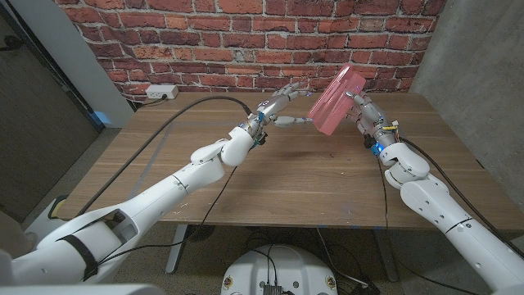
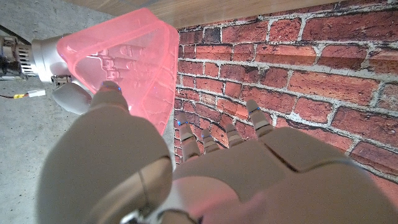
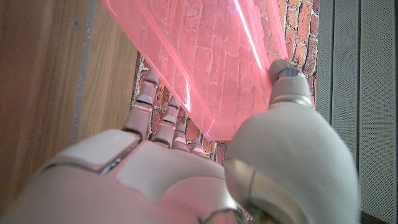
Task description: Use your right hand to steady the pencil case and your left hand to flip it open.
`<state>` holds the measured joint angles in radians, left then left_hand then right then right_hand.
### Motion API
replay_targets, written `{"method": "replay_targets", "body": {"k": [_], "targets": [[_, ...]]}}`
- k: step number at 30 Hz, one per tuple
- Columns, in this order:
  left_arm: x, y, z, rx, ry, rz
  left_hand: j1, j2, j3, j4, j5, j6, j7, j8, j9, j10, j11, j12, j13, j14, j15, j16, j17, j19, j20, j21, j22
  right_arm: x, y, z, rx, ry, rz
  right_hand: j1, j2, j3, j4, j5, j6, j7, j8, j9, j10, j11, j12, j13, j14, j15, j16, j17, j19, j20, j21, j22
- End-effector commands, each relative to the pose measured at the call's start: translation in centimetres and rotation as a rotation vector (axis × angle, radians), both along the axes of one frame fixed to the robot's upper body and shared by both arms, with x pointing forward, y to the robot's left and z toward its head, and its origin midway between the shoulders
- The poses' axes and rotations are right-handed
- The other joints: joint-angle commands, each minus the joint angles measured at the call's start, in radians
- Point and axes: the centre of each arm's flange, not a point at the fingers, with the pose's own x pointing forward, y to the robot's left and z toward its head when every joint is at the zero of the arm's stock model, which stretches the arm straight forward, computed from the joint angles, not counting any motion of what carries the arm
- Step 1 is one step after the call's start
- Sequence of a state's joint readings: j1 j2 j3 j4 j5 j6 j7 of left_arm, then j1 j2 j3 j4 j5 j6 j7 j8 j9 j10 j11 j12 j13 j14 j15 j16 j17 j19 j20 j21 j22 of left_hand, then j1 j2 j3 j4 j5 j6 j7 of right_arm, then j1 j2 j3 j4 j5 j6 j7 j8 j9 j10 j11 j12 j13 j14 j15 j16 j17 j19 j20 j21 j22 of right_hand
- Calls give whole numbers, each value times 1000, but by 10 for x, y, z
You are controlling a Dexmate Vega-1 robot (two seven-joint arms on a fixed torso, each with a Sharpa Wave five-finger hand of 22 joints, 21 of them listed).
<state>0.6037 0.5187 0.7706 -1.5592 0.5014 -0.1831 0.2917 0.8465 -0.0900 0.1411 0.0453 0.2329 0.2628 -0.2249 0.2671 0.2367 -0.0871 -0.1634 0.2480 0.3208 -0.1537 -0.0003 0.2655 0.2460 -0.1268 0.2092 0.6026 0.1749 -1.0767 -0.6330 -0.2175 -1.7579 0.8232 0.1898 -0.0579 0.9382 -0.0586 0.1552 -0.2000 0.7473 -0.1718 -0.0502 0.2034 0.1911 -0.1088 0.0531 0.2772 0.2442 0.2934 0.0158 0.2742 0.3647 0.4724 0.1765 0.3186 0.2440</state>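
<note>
The pink see-through pencil case (image 1: pixel 334 103) is lifted off the wooden table (image 1: pixel 286 180) and tilted, its lid closed. My right hand (image 1: pixel 366 115) grips it from the right, with the thumb (image 3: pixel 285 84) on one face and the fingers (image 3: pixel 155 109) behind the other. In the right wrist view the case (image 3: pixel 199 56) fills the space above the hand. My left hand (image 1: pixel 278 111) hovers just left of it, fingers spread and holding nothing. Its thumb (image 2: pixel 109 99) reaches to the case (image 2: pixel 124 59) at the lower edge.
A brick wall (image 1: pixel 246 41) runs close behind the table. A white power strip (image 1: pixel 160 92) lies at the back left corner, and a black cable (image 1: pixel 176 119) crosses the left part of the table. A grey wall (image 1: pixel 483 49) stands at the right.
</note>
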Motion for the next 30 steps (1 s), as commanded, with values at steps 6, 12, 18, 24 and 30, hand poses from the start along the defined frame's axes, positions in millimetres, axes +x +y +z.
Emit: {"method": "replay_targets", "body": {"k": [6,12,18,24,30], "targets": [[-1,1,-5,-2,-1,-25,13,10,0,-9,-2,14,4,10,3,10,-10,5,0,11,-17,2,0,19,2,-6,1,0,3,-2,1,7,20,173,168,82,44,11,-79,-4,0,3,-2,-2,1,4,70,-79,7,6,14,-20,7,4],[2,7,-7,-4,28,-60,14,13,1,-9,-4,19,5,12,3,15,-10,7,-1,12,-19,2,0,21,3,-9,1,0,1,-4,10,13,13,172,167,84,45,13,-73,-3,2,3,1,-2,1,4,73,-81,7,7,14,-22,8,4],[4,11,-7,-14,41,-83,12,17,1,-8,-4,26,5,14,2,18,-9,7,-3,13,-20,1,1,22,4,-13,1,1,0,-4,19,18,1,170,165,86,45,18,-64,-4,5,3,11,-5,5,3,84,-89,9,10,14,-26,10,4],[5,14,-7,-22,52,-91,7,17,-2,-5,-5,29,5,14,2,21,-7,7,-4,17,-17,2,1,22,4,-17,1,2,0,-4,25,21,-2,172,165,90,44,22,-56,-6,7,3,18,-9,7,3,93,-96,10,11,15,-30,13,4],[6,16,-8,-11,58,-89,2,17,-4,-3,-6,27,5,12,1,20,-6,6,-6,22,-17,4,1,24,4,-20,1,2,-2,-5,52,27,-6,176,167,94,43,26,-50,-10,9,3,24,-12,9,3,101,-102,12,12,13,-35,14,5]]}}
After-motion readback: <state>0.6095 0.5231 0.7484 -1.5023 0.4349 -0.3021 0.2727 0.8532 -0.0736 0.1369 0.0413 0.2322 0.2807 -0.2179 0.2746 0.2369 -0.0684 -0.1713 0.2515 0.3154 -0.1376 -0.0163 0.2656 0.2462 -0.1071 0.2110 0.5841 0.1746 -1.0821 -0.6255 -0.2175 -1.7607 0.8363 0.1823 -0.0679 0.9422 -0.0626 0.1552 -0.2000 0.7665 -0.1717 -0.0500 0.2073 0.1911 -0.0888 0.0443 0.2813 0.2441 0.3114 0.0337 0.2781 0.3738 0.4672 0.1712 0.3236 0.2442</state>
